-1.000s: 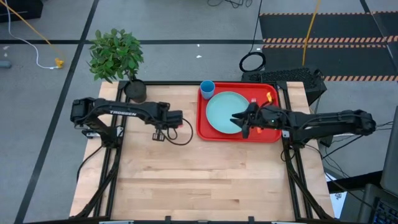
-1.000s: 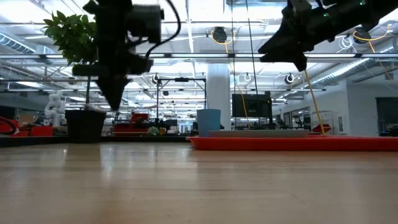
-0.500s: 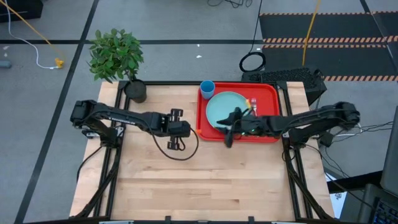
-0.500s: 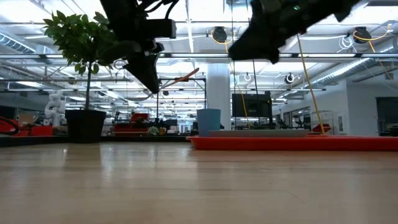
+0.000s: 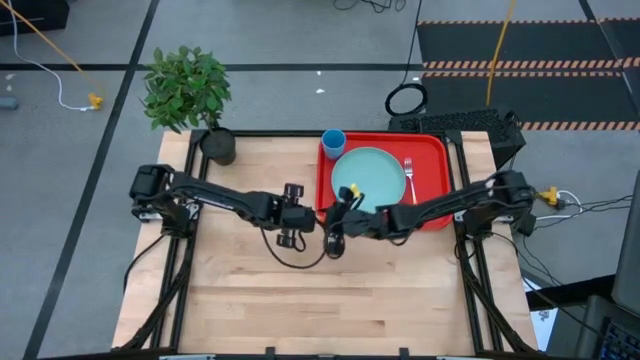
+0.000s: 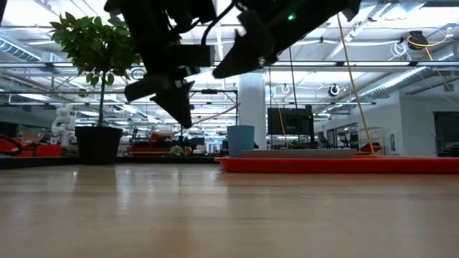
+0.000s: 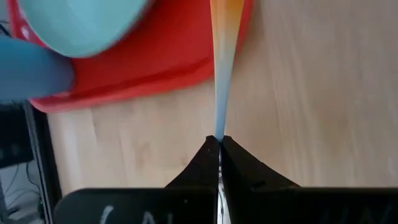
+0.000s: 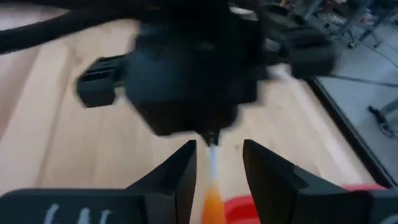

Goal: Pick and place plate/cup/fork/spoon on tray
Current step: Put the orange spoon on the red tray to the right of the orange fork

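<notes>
2 dark, slender jointed arms, left arm [image 5: 210,197] trailed by a looping black cable, right arm [image 5: 450,205] marked by a small green light, dark tapered fingers [image 8: 180,171], pale lettering seen on each wrist housing

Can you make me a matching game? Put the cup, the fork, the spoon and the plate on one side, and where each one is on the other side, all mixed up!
Things:
1. small bright blue cylindrical cup
2. small silver metal fork
3. small silver metal spoon with an orange handle end
4. large round pale teal plate

Places:
A. up in the air, pinched by the left pincer
B. in the middle of the red rectangular plastic tray
C. at the tray's corner nearest the green potted plant
D. lying flat on the tray beside the plate

Pairs: 1-C, 2-D, 3-A, 4-B
</notes>
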Controlling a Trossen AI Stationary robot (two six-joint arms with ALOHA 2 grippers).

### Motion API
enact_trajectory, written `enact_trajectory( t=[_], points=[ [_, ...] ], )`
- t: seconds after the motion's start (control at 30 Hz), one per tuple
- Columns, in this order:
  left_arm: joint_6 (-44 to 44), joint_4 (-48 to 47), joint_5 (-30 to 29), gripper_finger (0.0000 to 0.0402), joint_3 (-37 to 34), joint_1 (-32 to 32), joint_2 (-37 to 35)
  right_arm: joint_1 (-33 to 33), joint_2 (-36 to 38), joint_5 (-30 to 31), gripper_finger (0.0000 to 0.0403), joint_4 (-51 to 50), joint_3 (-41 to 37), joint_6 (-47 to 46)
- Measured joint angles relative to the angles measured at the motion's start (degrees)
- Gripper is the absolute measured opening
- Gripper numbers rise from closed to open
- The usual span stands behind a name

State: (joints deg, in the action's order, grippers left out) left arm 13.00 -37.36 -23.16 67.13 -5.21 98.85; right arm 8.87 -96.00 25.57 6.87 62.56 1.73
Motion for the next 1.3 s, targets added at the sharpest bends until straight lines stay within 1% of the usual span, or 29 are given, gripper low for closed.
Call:
enact_trajectory(
  t=[0.23, 0.5, 0.6, 0.8, 0.9, 1.07, 1.3],
  points=[
    [0.7, -0.5, -0.1, 0.0003, 0.0, 0.0, 0.9, 0.0, -5.2, 0.0, 0.0126, -0.4, 1.1, 5.0],
    [1.8, 0.0, -2.0, 0.0004, 0.0, -1.4, 0.3, -0.5, -5.8, -0.3, 0.0131, -1.5, 1.1, 5.2],
    [2.9, 0.7, -2.3, 0.0005, 0.0, -2.0, 0.3, -0.5, -5.8, -0.4, 0.0154, -1.5, 1.1, 4.9],
    [3.6, 1.5, -2.6, 0.0005, 0.0, -2.5, 0.3, -0.5, -5.8, -0.3, 0.0216, -2.2, 1.1, 3.9],
    [3.6, 1.5, -2.9, 0.0004, 0.0, -2.5, 0.3, -0.5, -5.8, -0.3, 0.0228, -2.9, 1.1, 3.8],
    [3.5, 1.6, -2.9, 0.0006, 0.0, -2.6, 0.3, -0.6, -5.8, -0.1, 0.0223, -5.9, 1.1, 3.1],
    [3.4, 1.8, -2.9, 0.0004, 0.0, -2.6, 0.3, -0.6, -5.8, -0.1, 0.019, -6.4, 1.1, 3.2]
  ],
)
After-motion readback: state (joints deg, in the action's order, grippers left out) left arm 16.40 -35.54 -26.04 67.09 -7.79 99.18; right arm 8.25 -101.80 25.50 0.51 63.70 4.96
